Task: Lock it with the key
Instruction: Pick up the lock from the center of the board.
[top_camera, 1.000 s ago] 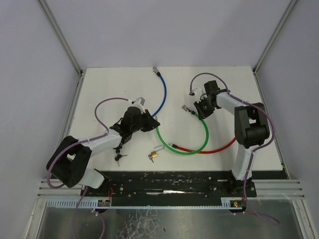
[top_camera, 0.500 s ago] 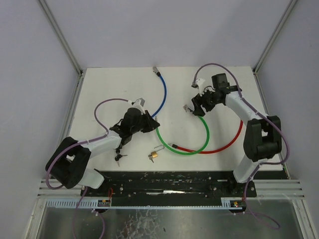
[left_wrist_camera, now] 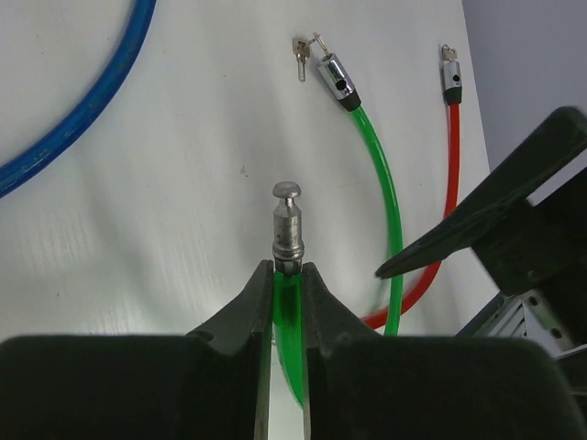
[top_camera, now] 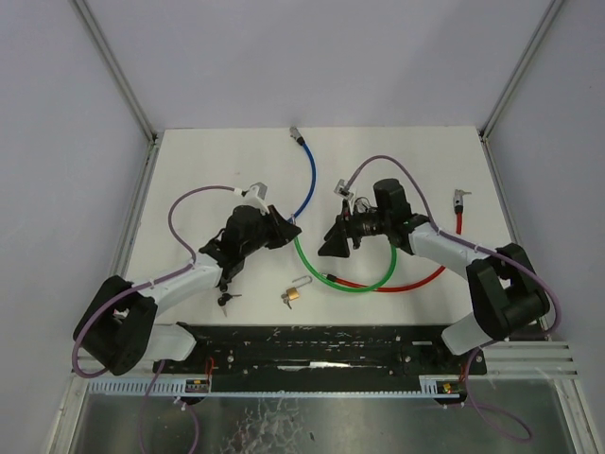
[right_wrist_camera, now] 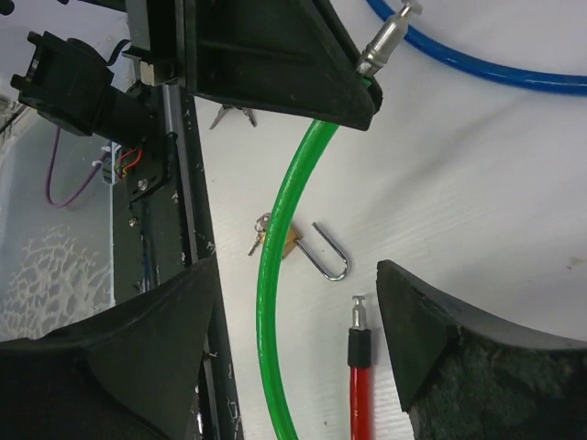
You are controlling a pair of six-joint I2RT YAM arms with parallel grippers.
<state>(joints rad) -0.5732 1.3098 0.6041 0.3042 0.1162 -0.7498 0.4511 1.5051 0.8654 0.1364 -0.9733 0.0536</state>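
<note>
My left gripper (top_camera: 286,227) (left_wrist_camera: 287,268) is shut on the green cable (left_wrist_camera: 292,316) just behind its metal pin end (left_wrist_camera: 287,220), which sticks out past the fingertips. The green cable's lock head (left_wrist_camera: 339,82) (top_camera: 346,200) lies on the table farther off, with a key (left_wrist_camera: 301,57) at its end. My right gripper (top_camera: 336,242) (right_wrist_camera: 298,275) stands open, well above the green cable (right_wrist_camera: 273,302) and the red cable's pin end (right_wrist_camera: 356,316), holding nothing. A brass padlock (right_wrist_camera: 292,243) (top_camera: 292,296) lies with its shackle open and keys attached.
A blue cable (top_camera: 310,180) (right_wrist_camera: 495,71) runs toward the back of the table. The red cable (top_camera: 416,281) curves along the right, its lock head (top_camera: 458,198) (left_wrist_camera: 449,78) near the right edge. Loose keys (top_camera: 225,300) lie in front of the left arm.
My right gripper opened near the green lock head, then swung forward and left to the middle, close to the left gripper. The left gripper kept its hold on the green cable.
</note>
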